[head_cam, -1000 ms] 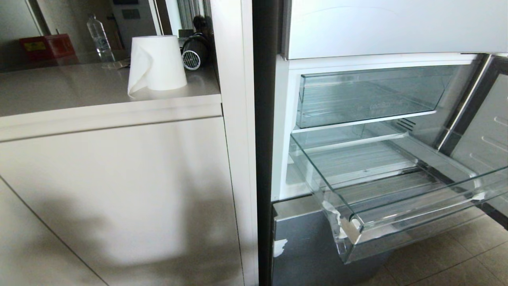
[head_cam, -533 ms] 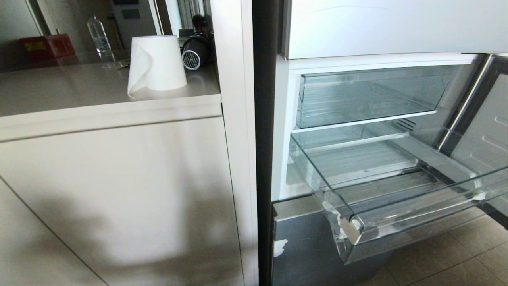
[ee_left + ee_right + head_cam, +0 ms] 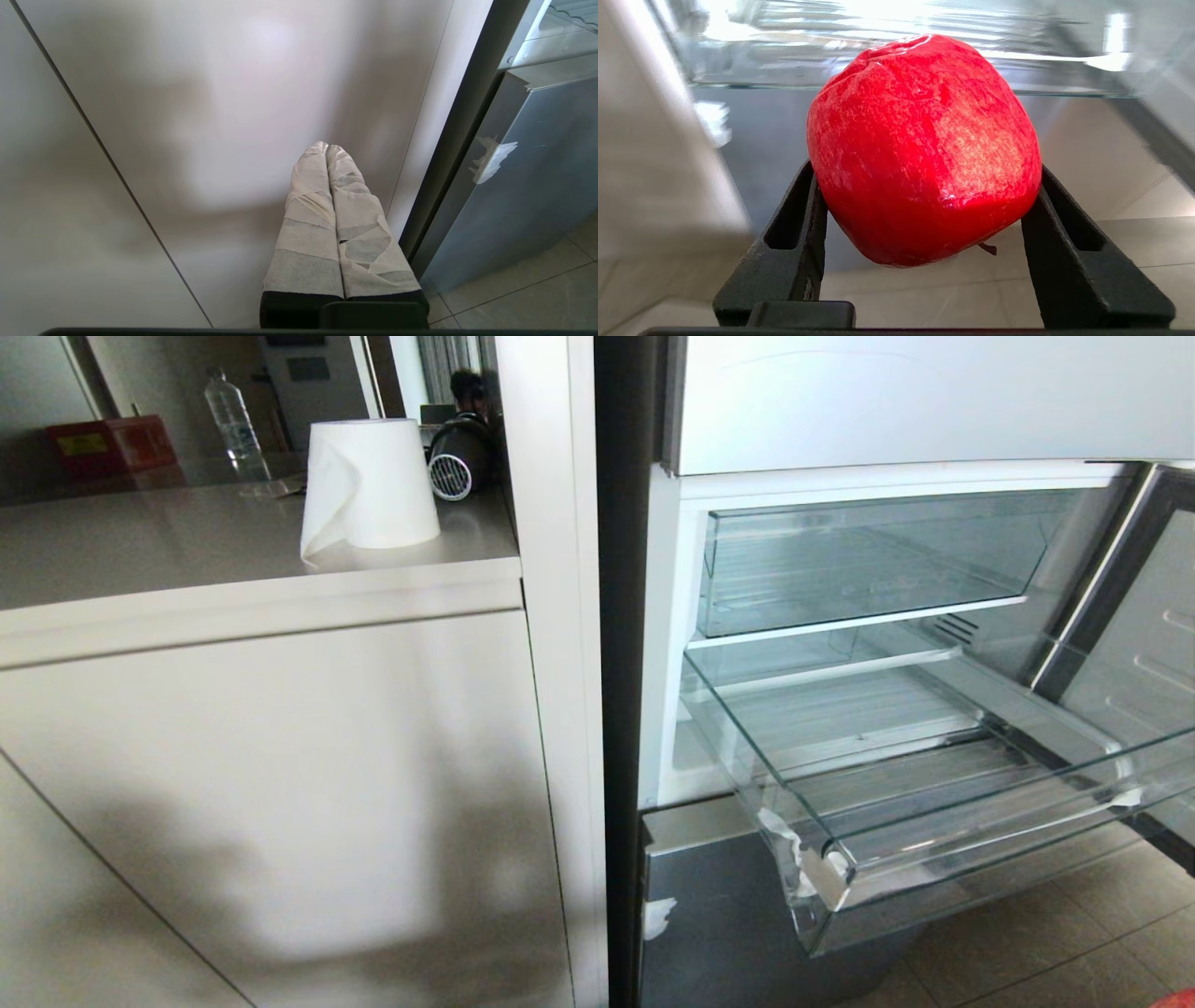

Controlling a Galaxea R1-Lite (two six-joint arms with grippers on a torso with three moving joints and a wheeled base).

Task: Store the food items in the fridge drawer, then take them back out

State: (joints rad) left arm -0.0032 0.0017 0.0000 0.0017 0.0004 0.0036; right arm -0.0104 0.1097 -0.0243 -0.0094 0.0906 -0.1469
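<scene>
Red fruit point(image 3: 924, 149) clamped in right end effector point(image 3: 924, 224), just outside pulled-out fridge drawer point(image 3: 934, 873); drawer holds nothing: storing step, next lift over front lip, release

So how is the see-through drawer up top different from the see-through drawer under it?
The upper clear plastic drawer sits pushed back inside the fridge, while the lower, wide clear plastic drawer is pulled out toward the floor. The lower drawer has white tape scraps at a front corner; the upper drawer shows none. The upper drawer looks deeper, the lower drawer shallower and wider. Both are clear, and both look empty.
</scene>
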